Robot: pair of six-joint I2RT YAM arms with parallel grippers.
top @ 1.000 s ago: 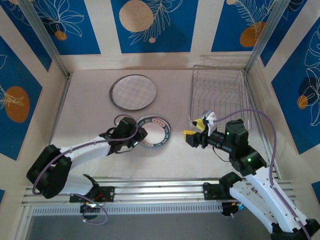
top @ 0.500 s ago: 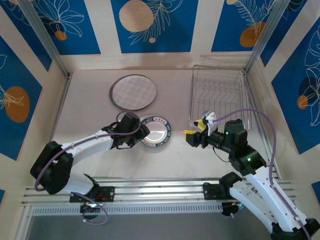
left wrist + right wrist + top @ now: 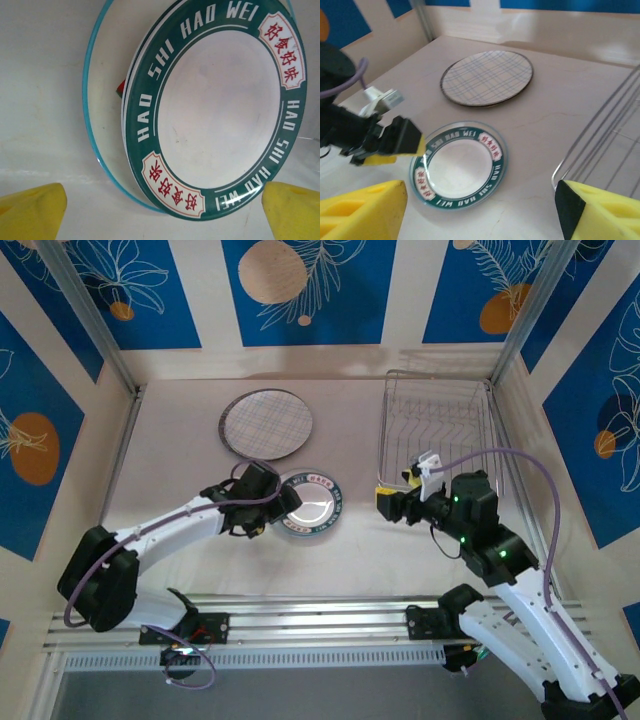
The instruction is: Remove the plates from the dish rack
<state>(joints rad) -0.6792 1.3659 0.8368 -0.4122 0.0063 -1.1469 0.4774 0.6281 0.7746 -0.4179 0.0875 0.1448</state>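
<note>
A green-rimmed plate with red lettering (image 3: 215, 107) lies flat on a blue-rimmed plate (image 3: 97, 150) at the table's middle (image 3: 308, 504). My left gripper (image 3: 282, 502) sits open at its left edge, its yellow fingertips (image 3: 30, 210) wide apart and the rim just ahead of them. A grey-purple crosshatched plate (image 3: 265, 424) lies farther back (image 3: 487, 77). The silver wire dish rack (image 3: 435, 430) stands at the back right. My right gripper (image 3: 397, 490) hovers open by the rack's near left corner, nothing between its fingers (image 3: 600, 210).
Wooden side walls and metal posts close in the table on the left, back and right. The rack's wire rim (image 3: 600, 145) runs close to my right gripper's right finger. The left arm (image 3: 395, 142) lies low along the stacked plates' left side.
My left gripper has opened wide and let go of the green-rimmed plate, which now lies flat. My right gripper has shifted slightly toward the rack and opened a little more.
</note>
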